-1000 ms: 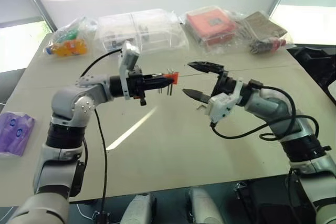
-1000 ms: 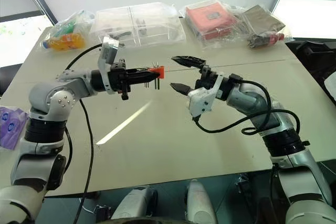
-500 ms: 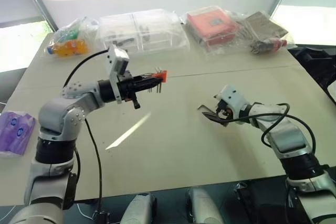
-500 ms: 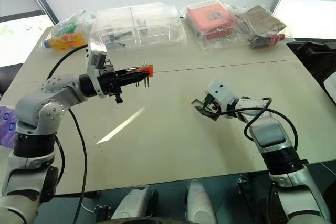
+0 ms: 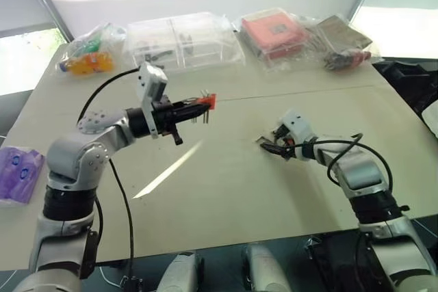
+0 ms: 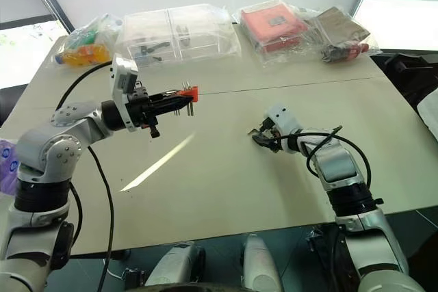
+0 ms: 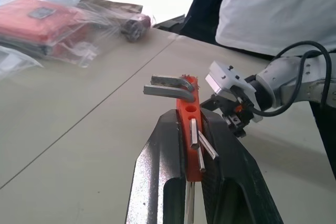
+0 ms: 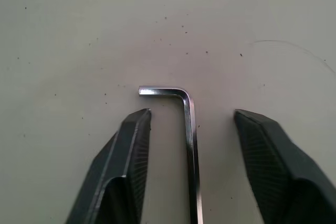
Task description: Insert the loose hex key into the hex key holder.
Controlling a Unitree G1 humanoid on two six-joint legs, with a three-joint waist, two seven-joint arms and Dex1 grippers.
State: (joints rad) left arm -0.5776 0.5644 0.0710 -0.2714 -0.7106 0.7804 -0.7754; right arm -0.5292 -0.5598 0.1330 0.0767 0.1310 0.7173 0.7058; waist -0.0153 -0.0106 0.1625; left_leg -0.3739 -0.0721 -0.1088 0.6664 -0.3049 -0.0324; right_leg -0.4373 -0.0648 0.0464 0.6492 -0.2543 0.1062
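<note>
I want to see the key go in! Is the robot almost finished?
Not yet. The left gripper already holds up the red holder. The right gripper is down around the loose key on the table, fingers open. Grabbing, lifting and inserting are left.

Both arms were built of rounded silver-grey metal shells joined by black bands, the left shoulder housing studded with small dark screws. A white boxy camera module sat on each wrist, and a thin black cable looped loosely from each wrist back along the arm. The left gripper (image 5: 198,105) and the right gripper (image 8: 191,129) each ended in two glossy black tapered fingers (image 8: 131,145), finely ribbed on their inner faces.
</note>
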